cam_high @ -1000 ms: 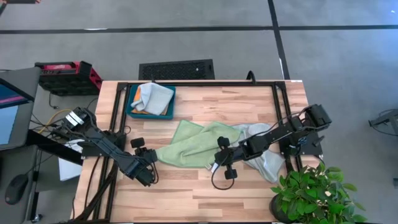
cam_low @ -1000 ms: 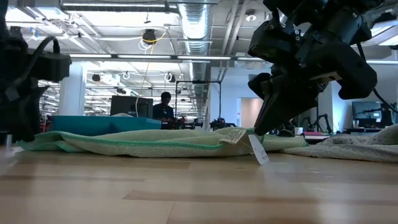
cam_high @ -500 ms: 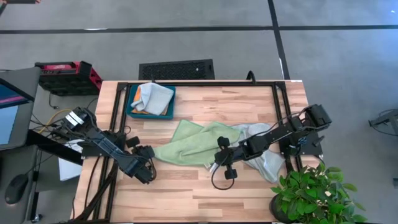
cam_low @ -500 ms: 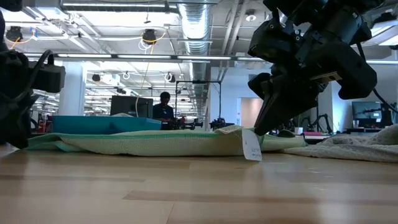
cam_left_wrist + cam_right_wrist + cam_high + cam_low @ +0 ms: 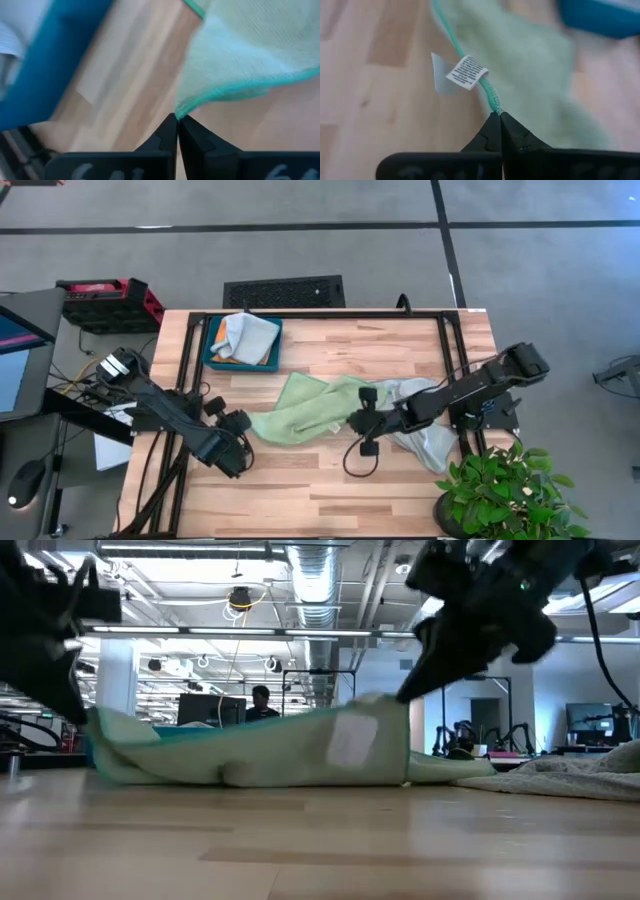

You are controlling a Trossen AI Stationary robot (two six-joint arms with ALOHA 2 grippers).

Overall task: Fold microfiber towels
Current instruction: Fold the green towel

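Worktop (image 5: 330,490): light wood, dark frame. Green towel (image 5: 300,415) at centre, stretched between the left tool (image 5: 238,423) at its left end and the right tool (image 5: 362,423) at its right. Grey towel (image 5: 428,442) beneath the right arm. Teal tray (image 5: 211,345) at the far left corner, holding a second grey towel (image 5: 248,336) over an orange towel (image 5: 222,357). Plant (image 5: 500,490) at the near right corner.

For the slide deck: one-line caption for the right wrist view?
Right gripper pinches the green towel at its hem beside the white tag, above the table.
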